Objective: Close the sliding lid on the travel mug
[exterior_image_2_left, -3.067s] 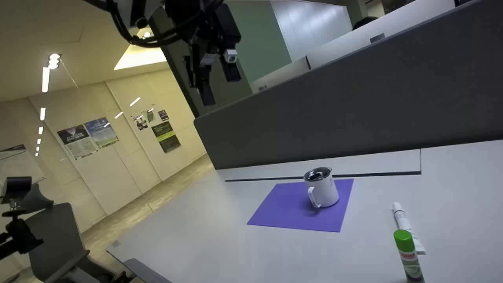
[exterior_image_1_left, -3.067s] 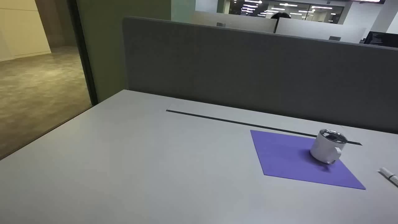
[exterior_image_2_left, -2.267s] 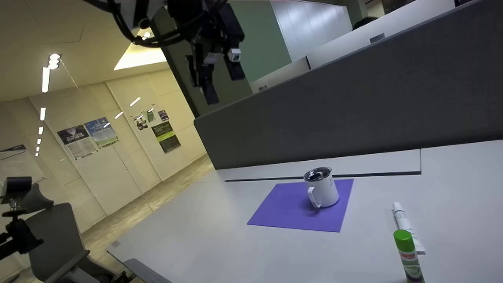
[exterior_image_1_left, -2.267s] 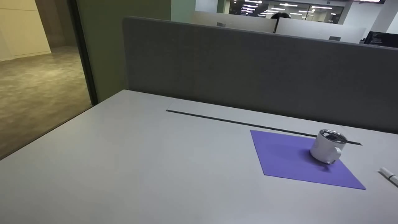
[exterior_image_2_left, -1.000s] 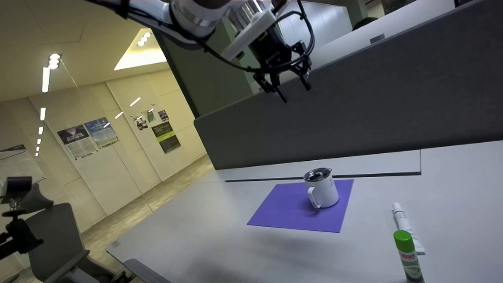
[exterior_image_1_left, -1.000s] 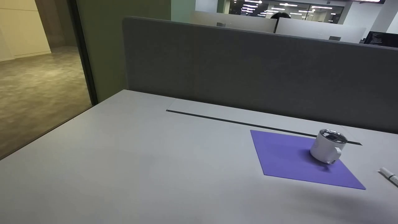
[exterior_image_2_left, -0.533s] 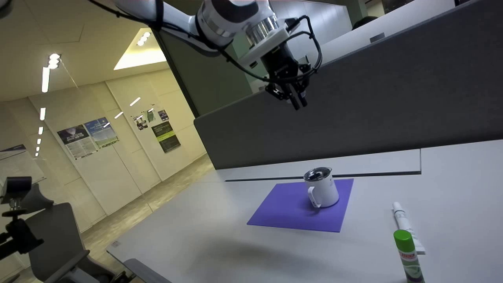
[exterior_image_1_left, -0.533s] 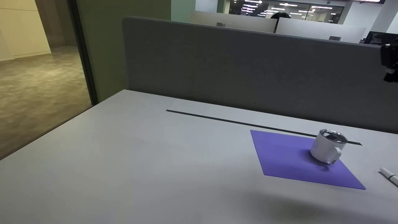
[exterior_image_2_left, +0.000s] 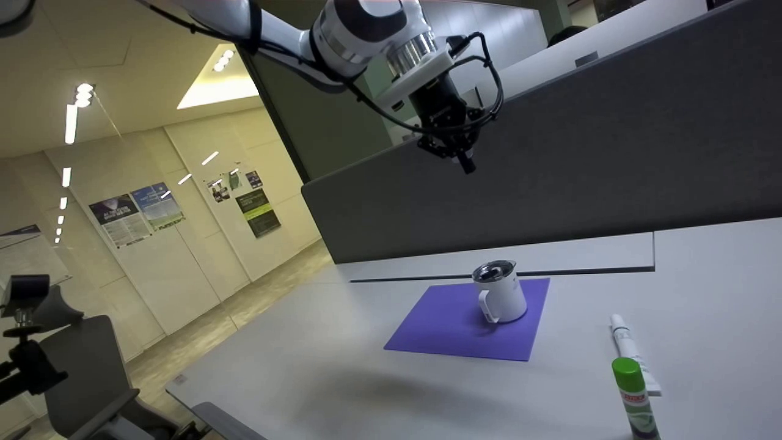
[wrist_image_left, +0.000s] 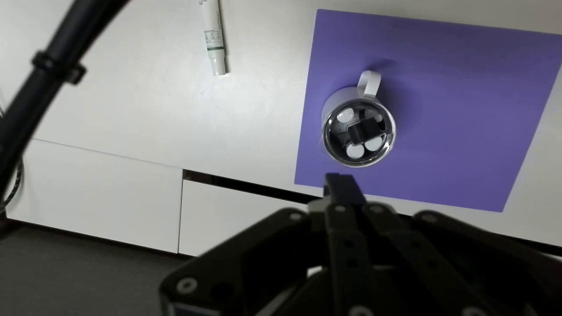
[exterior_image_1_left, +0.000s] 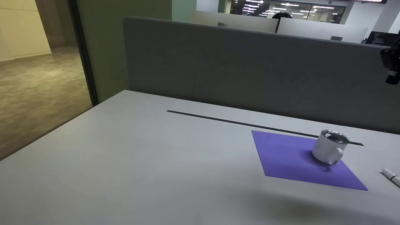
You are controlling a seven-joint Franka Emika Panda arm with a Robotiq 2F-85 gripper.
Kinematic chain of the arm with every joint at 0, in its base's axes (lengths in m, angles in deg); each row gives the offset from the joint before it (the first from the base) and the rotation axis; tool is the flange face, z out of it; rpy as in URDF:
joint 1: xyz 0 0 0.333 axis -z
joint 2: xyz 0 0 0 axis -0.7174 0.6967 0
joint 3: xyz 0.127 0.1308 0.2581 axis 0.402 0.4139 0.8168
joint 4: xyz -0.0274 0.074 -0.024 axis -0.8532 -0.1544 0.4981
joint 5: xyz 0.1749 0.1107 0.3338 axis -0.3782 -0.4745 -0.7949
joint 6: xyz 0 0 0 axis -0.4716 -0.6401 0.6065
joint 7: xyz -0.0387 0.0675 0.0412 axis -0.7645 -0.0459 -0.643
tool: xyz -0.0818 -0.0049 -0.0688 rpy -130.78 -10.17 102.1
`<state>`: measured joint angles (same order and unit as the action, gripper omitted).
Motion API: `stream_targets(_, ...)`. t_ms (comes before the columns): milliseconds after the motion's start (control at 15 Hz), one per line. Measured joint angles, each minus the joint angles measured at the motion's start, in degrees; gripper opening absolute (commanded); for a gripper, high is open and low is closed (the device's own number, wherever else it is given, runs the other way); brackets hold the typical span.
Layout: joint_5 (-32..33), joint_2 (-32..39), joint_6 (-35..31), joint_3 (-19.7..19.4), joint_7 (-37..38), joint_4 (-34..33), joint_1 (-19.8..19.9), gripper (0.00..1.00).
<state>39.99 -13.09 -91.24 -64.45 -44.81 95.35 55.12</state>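
Held the Robotiq gripper [exterior_image_2_left: 467,166] well above the white desk [exterior_image_1_left: 125,156], tips down, with fingers [wrist_image_left: 344,188] pressed together, on the Panda arm [exterior_image_2_left: 342,40] reaching in from the top of an exterior view, beside the black cable [exterior_image_2_left: 487,62]. Had the white travel mug [exterior_image_2_left: 506,300] upright on the purple mat [wrist_image_left: 456,131], near the edge facing the white squeeze tube [wrist_image_left: 214,38], well apart from the gripper. Saw the clear-rimmed sliding lid [exterior_image_2_left: 493,271] seated on the mug, and in the wrist view a dark slider [wrist_image_left: 365,130] near the middle of it with pale round patches around; could not tell the slider's setting. Saw the mug's handle [wrist_image_left: 369,83] pointing away from the fingertips in that view. Found the tube lying on the desk beside the mat, and the green-capped stick [exterior_image_2_left: 636,398] in front of its crimped end in an exterior view. Had the grey partition [exterior_image_1_left: 250,72] behind the mat in both exterior views.
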Motion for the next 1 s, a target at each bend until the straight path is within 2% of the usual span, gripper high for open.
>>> stream_targets(467, -0.36, 1.1, -1.61, 0.39, -0.04, 0.01, 0.08, 0.0)
stream_targets(1000, -1.46, 9.19, -8.64, 3.0, -0.27, -0.02, 0.23, 0.0)
